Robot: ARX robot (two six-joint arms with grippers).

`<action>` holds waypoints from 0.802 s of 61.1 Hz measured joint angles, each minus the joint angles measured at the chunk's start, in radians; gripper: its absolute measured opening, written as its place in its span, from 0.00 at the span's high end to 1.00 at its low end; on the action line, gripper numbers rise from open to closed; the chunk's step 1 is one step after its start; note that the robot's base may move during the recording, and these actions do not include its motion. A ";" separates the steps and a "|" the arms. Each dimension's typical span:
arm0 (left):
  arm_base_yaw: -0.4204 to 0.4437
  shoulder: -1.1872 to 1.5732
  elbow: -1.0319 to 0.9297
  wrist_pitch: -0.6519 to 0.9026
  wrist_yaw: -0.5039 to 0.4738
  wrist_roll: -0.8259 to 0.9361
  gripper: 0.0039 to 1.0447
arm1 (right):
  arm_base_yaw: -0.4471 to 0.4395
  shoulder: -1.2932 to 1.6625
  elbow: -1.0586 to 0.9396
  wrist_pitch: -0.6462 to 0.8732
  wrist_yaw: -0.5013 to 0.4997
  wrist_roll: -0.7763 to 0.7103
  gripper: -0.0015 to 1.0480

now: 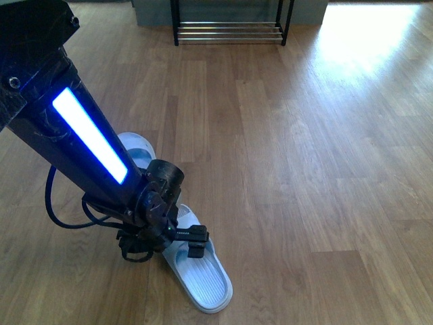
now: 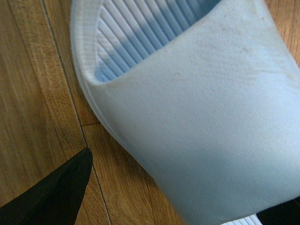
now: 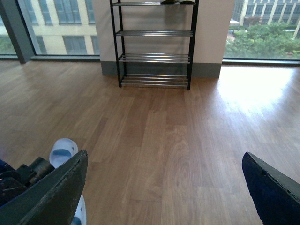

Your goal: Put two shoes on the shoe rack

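Observation:
Two pale-blue slides lie on the wooden floor; the near slide (image 1: 203, 281) points away from me and the far slide (image 1: 139, 149) lies behind the left arm. My left gripper (image 1: 181, 235) is low over the near slide's strap (image 2: 201, 117), open, one finger (image 2: 56, 197) on each side of it. The strap fills the left wrist view. My right gripper (image 3: 164, 187) hangs open and empty above bare floor, facing the shoe rack (image 3: 154, 58). The rack (image 1: 230, 30) stands far ahead against the wall, and its chrome lower shelves are bare.
The left arm with its lit blue strip (image 1: 88, 135) crosses from the upper left toward the middle of the front view. A grey wall base (image 3: 206, 70) and large windows (image 3: 262, 28) lie behind the rack. Something dark (image 3: 178, 2) rests on the rack's top shelf.

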 joint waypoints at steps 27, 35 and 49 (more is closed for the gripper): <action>0.021 0.027 0.022 0.005 -0.147 0.044 0.65 | 0.000 0.000 0.000 0.000 0.000 0.000 0.09; 0.027 0.021 0.012 0.014 -0.169 0.050 0.82 | 0.000 0.000 0.000 0.000 0.000 0.000 0.09; 0.074 -0.229 -0.283 0.122 -0.181 -0.035 0.98 | 0.000 0.000 0.000 0.000 0.000 0.000 0.09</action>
